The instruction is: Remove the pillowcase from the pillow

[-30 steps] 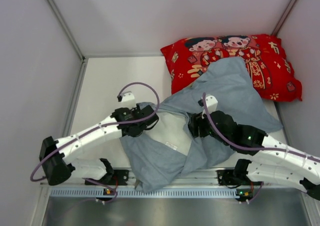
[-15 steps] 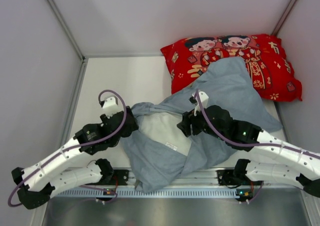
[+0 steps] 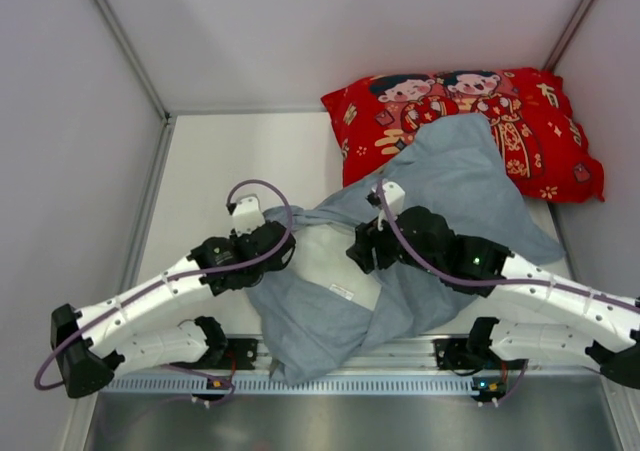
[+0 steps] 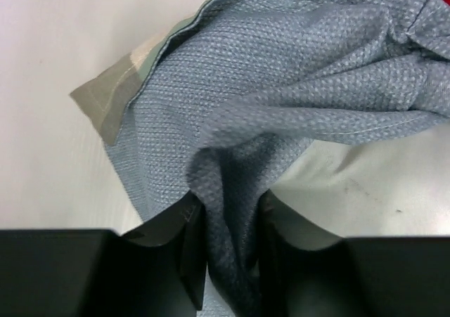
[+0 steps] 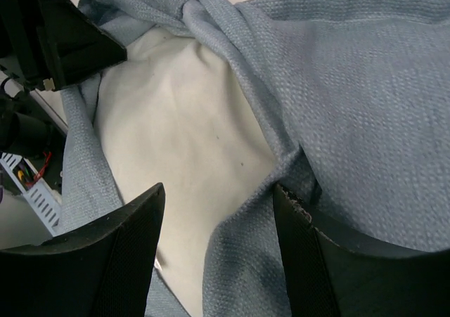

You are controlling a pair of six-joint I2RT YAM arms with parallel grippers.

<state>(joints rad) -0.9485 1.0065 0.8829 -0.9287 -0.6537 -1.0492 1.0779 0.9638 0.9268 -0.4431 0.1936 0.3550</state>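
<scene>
Left of plump white pillow (image 5: 183,141): left jaws pinch blue-grey cloth pillowcase (image 4: 295,71) fold; may slip.
Right jaws: wide; pillow unheld, may drag.

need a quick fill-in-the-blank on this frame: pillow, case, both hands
1. The pillow showing through the opening of the pillowcase is plain ___.
2. The pillowcase's far end lies on a ___ printed pillow.
3. The left hand pinches a pillowcase fold, while the right hand has its jaws ___ (open/shut).
Missing words: white; red; open.
</scene>
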